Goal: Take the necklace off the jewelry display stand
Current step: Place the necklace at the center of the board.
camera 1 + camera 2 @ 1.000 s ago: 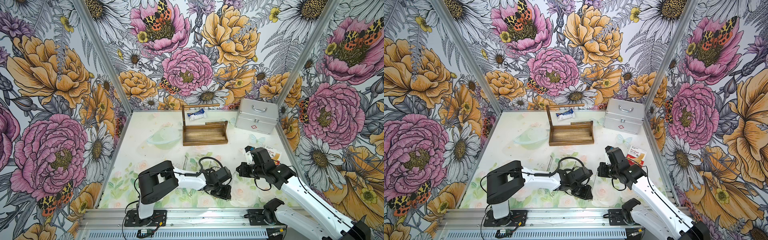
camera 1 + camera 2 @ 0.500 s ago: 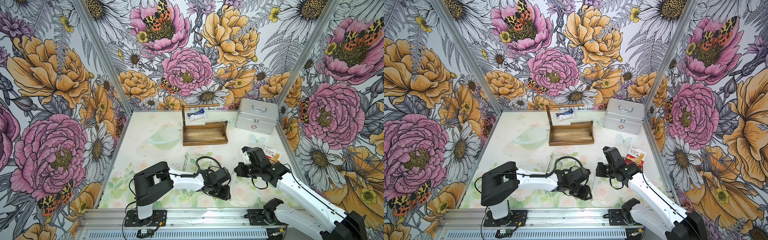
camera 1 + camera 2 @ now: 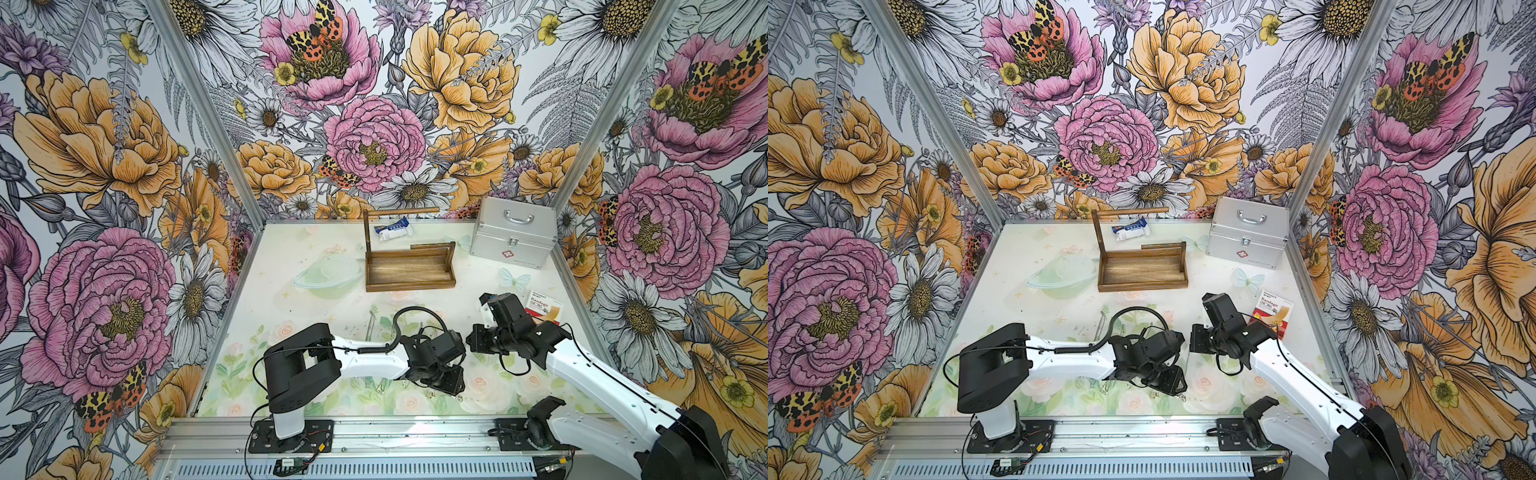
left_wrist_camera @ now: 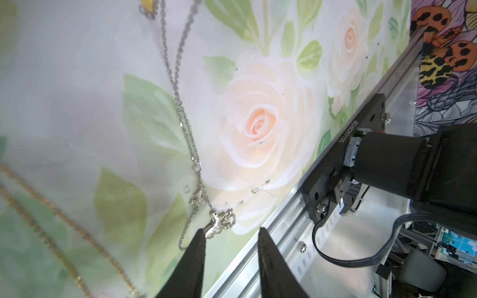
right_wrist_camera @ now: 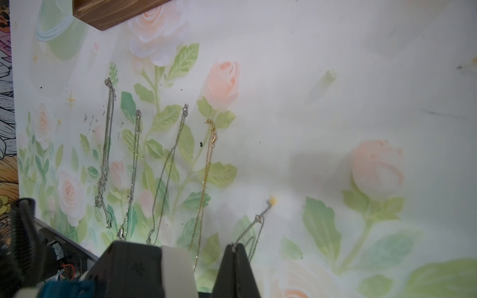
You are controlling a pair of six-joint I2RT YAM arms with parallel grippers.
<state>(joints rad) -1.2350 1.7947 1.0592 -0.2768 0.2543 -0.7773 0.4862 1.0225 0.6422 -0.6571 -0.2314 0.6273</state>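
The brown wooden jewelry display stand (image 3: 409, 270) (image 3: 1142, 272) sits at the back of the table, and its top rod (image 3: 401, 212) shows bare. A silver necklace (image 4: 180, 103) lies stretched on the floral mat, its pendant (image 4: 219, 223) near the front rail. My left gripper (image 4: 231, 229) is open over the pendant, with one fingertip (image 4: 200, 232) just above it. My right gripper (image 5: 235, 246) is shut, with a strand of that necklace's chain (image 5: 249, 229) caught at its tip. In both top views the two grippers (image 3: 451, 380) (image 3: 471, 343) stand close together at the front.
Several other silver chains (image 5: 107, 154) and a gold one (image 5: 206, 180) lie side by side on the mat. A silver metal case (image 3: 513, 232) stands back right, a bandage box (image 3: 544, 309) is beside my right arm, and a blue-white packet (image 3: 395, 229) lies behind the stand. The metal front rail (image 4: 284, 232) runs close by.
My left arm's shoulder link has swung slightly left and my right wrist has edged left. Both grippers stay low at the front of the table.
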